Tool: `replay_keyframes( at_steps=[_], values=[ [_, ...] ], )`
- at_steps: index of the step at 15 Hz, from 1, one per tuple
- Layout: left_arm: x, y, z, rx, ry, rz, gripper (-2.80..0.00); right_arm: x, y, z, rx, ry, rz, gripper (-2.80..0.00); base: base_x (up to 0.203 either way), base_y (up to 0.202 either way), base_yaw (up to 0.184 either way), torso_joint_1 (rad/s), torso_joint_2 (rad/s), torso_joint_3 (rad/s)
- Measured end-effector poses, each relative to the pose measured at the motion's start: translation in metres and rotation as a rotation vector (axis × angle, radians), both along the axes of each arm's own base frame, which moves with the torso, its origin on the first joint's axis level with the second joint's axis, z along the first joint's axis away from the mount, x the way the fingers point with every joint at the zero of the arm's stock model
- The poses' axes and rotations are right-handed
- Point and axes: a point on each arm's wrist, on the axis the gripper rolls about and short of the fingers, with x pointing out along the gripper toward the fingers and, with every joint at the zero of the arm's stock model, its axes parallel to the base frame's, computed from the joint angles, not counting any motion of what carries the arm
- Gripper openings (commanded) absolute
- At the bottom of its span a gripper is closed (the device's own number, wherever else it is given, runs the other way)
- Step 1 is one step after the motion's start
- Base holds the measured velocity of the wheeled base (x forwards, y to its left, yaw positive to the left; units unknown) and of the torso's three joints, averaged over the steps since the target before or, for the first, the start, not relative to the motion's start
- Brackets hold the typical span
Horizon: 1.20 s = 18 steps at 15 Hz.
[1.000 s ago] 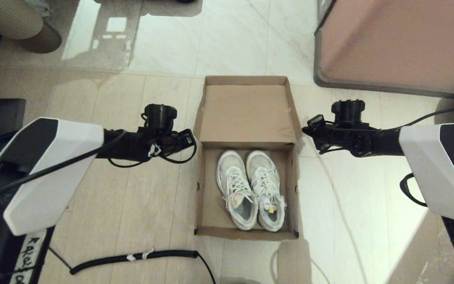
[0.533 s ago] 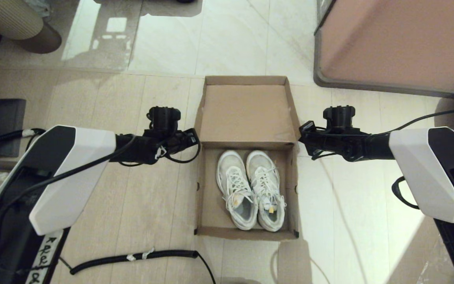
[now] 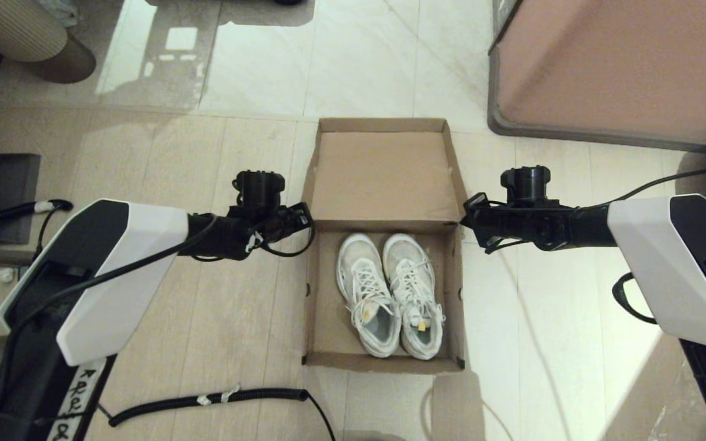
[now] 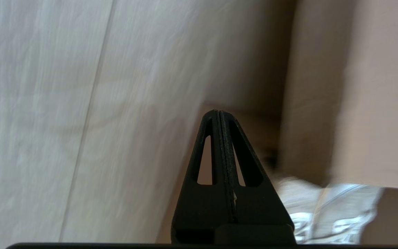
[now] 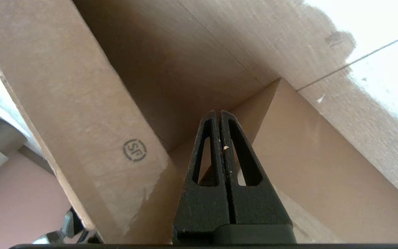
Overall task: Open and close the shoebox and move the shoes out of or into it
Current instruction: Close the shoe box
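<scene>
Shoebox [image 3: 383, 184] open on the floor, shoes [image 3: 390, 294] side by side inside.
Left gripper [image 4: 219, 114] and right gripper [image 5: 218, 114], both pinched closed and empty, flank the box at the lid hinge corners.

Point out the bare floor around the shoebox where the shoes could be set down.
Bare floor lies left of the shoebox, between its wall and the coiled cable, and right of it, under the right arm. The left gripper and right gripper, fingers shut, crowd the hinge corners. The shoes fill the box's right side; the cabinet blocks far right.
</scene>
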Motion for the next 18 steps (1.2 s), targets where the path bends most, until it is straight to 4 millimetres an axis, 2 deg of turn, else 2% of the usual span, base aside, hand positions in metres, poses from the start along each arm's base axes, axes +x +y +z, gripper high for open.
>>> replay_keyframes(
  at_steps=[5,12,18],
  values=[
    [-0.008,-0.001,-0.003,0.004,0.072,0.003,-2.8,-0.007,0.002,0.0,-0.023,0.066,0.012,-2.8,0.0,0.0,0.0,0.0,0.0,0.0],
    [-0.026,-0.02,-0.003,-0.009,0.108,-0.029,-2.8,-0.024,0.011,-0.007,-0.046,0.128,0.037,-2.8,0.0,0.0,0.0,0.0,0.0,0.0],
    [-0.05,-0.017,-0.012,0.023,0.188,-0.04,-2.8,-0.042,0.012,-0.014,-0.099,0.173,0.067,-2.8,0.0,0.0,0.0,0.0,0.0,0.0]
  ],
)
